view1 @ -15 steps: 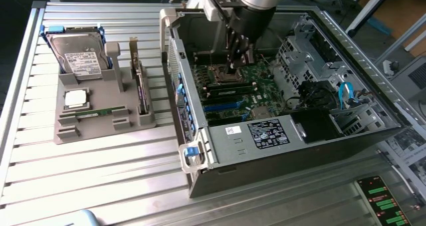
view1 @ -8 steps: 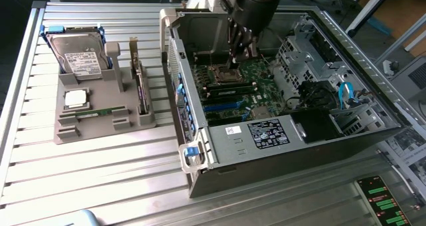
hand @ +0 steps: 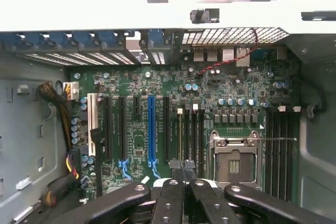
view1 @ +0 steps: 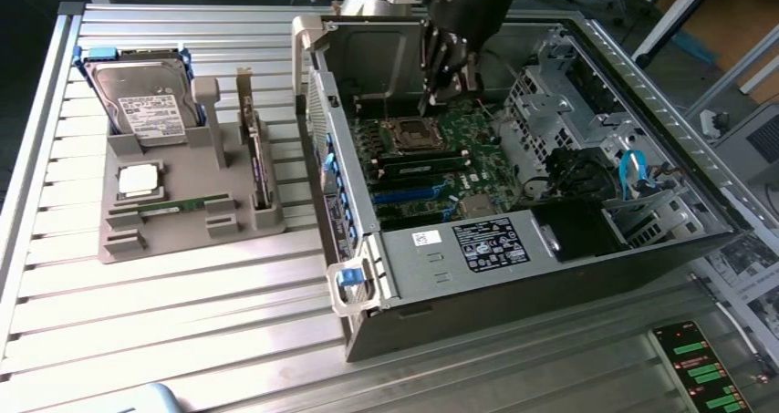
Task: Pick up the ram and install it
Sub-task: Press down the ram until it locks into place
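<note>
The ram (view1: pixel 171 205), a narrow green stick, lies flat in the grey holder (view1: pixel 182 240) on the table, at the exterior view's left of the open computer case (view1: pixel 487 249). My gripper (view1: pixel 446 89) hangs inside the case over the motherboard (view1: pixel 469 126), far from that stick. In the wrist view my gripper (hand: pixel 182 169) is shut, its fingertips together with nothing seen between them, right above the near end of the black memory slots (hand: pixel 190 132) beside the processor socket (hand: pixel 234 163). A thin pale edge runs along one slot; I cannot tell what it is.
The holder also carries a hard drive (view1: pixel 146 103), a square silver processor chip (view1: pixel 138 180) and an upright expansion card (view1: pixel 255 153). Case walls surround the motherboard. A drive cage and blue cables (view1: pixel 630 171) sit at the exterior view's right. A long blue slot (hand: pixel 151 129) lies beside the memory slots.
</note>
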Controlling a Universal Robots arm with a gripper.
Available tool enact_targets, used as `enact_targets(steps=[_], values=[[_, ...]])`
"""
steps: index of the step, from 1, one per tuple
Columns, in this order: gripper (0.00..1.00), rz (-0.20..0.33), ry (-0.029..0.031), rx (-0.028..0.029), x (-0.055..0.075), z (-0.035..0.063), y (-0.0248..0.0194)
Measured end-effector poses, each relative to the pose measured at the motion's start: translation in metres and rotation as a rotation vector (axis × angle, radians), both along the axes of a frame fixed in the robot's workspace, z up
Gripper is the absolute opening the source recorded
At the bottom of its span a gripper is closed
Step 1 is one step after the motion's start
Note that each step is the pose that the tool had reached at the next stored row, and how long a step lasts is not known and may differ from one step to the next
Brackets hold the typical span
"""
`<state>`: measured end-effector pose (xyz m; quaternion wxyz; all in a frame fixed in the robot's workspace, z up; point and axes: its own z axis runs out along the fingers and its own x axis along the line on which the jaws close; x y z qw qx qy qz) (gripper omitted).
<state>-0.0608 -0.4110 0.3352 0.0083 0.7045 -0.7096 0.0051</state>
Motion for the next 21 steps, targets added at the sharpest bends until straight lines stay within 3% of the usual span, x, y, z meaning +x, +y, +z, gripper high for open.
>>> enact_targets(steps=[7,14,21], values=[[0.1,0.0,0.0001,-0.0037,0.0,0.0085,0.0],[0.1,0.0,0.0,-0.004,0.0,0.0087,0.0],[0.1,0.0,0.0,-0.004,0.013,0.0087,0.0]])
